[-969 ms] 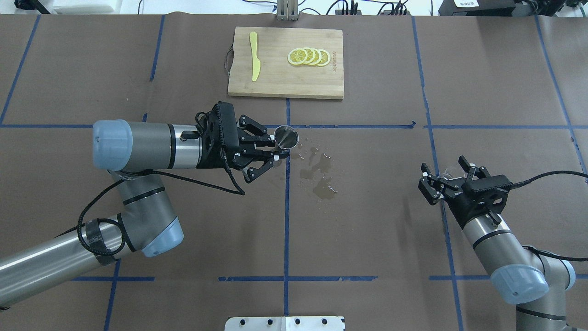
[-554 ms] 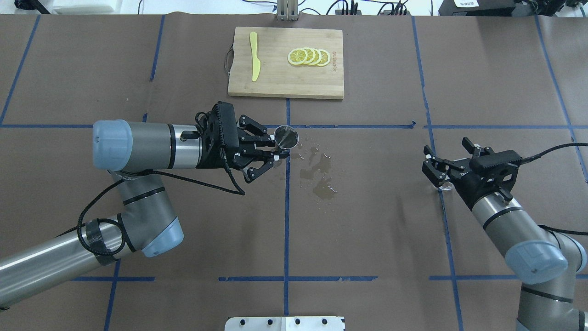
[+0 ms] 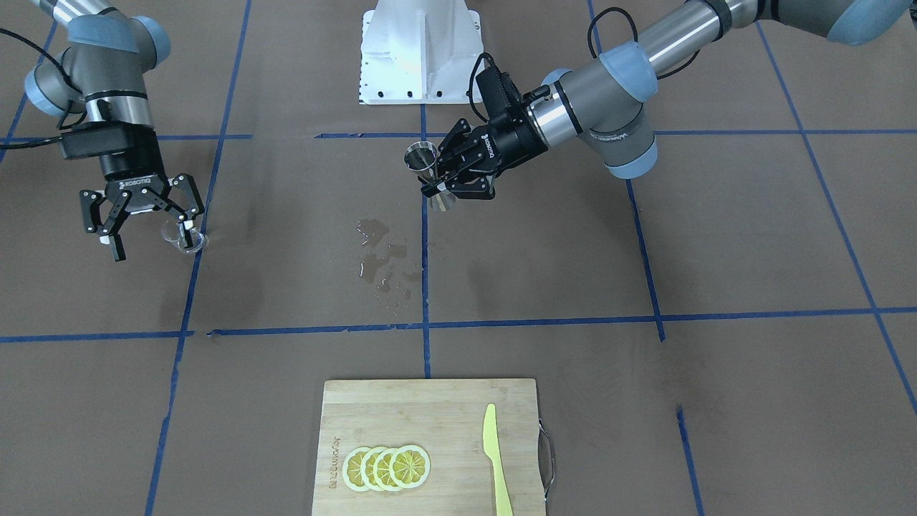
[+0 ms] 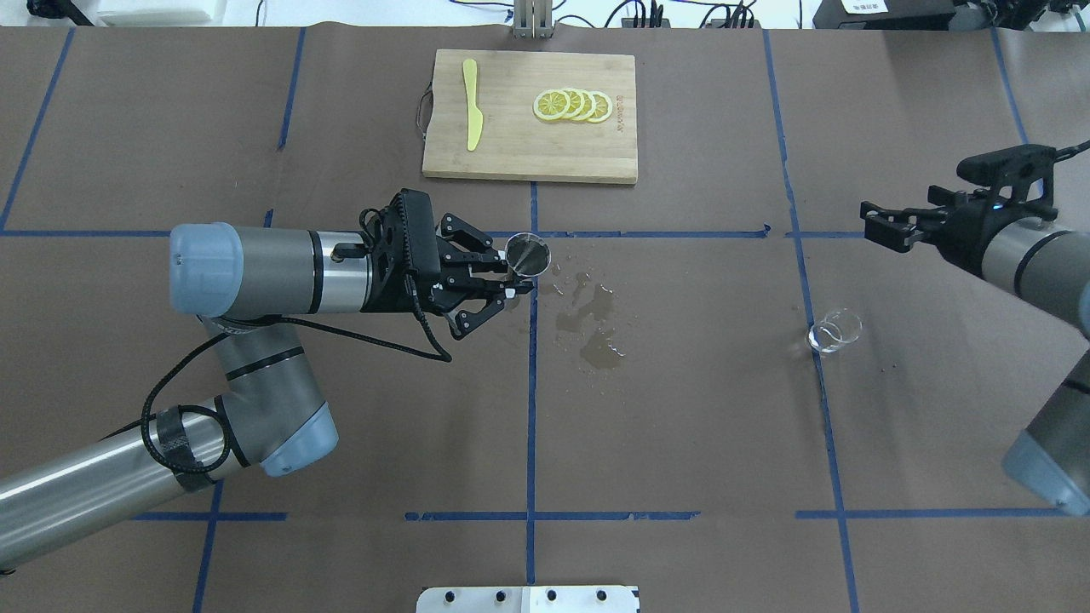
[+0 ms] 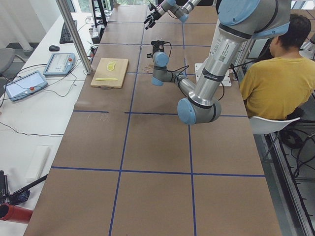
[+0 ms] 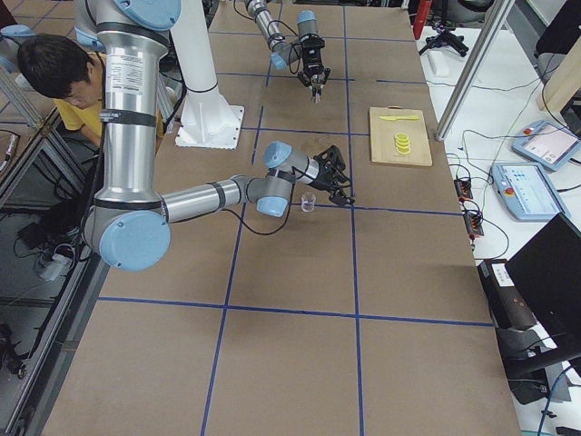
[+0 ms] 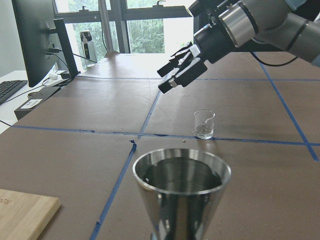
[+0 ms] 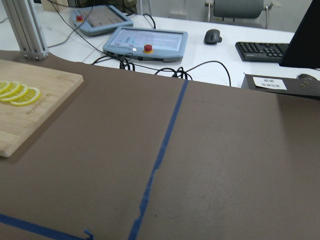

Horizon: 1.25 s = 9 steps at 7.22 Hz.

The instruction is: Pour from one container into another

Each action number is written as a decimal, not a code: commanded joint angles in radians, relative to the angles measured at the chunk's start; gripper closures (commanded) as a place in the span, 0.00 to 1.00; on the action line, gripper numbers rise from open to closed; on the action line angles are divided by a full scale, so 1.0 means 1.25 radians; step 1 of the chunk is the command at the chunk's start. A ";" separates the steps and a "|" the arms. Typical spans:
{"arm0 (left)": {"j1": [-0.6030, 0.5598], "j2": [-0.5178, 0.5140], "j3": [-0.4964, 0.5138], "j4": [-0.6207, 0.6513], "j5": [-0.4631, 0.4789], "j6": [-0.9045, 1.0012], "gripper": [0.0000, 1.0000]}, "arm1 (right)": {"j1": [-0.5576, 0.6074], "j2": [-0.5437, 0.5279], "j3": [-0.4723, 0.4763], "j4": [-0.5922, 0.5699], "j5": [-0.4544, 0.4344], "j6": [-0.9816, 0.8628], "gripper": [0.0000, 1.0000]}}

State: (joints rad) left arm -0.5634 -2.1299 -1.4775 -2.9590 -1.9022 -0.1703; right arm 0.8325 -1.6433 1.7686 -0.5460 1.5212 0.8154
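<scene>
Steel jigger (image 4: 529, 254) upright, pinched in left gripper (image 4: 509, 277), small puddle (image 4: 596, 336) on table (image 4: 681, 443) just beside it — right gripper (image 3: 154, 240) spread wide, apart from glass cup (image 4: 835, 330) standing alone.

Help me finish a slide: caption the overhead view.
Left hand holds the steel jigger beside a spill; open right hand hangs apart from the glass cup.

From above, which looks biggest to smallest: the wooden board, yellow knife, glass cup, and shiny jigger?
1. Wooden board.
2. Yellow knife.
3. Glass cup and jigger look about alike; the jigger is held up nearer the camera, so I won't rank them.
</scene>
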 commanded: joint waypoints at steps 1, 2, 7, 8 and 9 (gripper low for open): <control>-0.001 0.002 -0.001 -0.001 0.000 0.000 1.00 | 0.201 -0.001 -0.019 -0.176 0.278 -0.110 0.00; 0.000 0.001 -0.001 -0.001 0.000 0.001 1.00 | 0.289 0.006 -0.018 -0.343 0.337 -0.229 0.00; -0.006 0.002 -0.002 -0.003 0.000 0.001 1.00 | 0.561 -0.047 -0.024 -0.820 0.612 -0.560 0.00; -0.009 0.002 -0.008 -0.006 -0.001 0.000 1.00 | 0.594 -0.049 -0.022 -0.832 0.622 -0.650 0.00; -0.023 0.002 -0.012 -0.012 -0.001 -0.006 1.00 | 0.596 -0.049 -0.016 -0.836 0.627 -0.655 0.00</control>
State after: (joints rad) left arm -0.5776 -2.1276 -1.4866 -2.9670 -1.9031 -0.1715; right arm 1.5591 -1.6958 1.7430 -1.5760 2.2944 0.0441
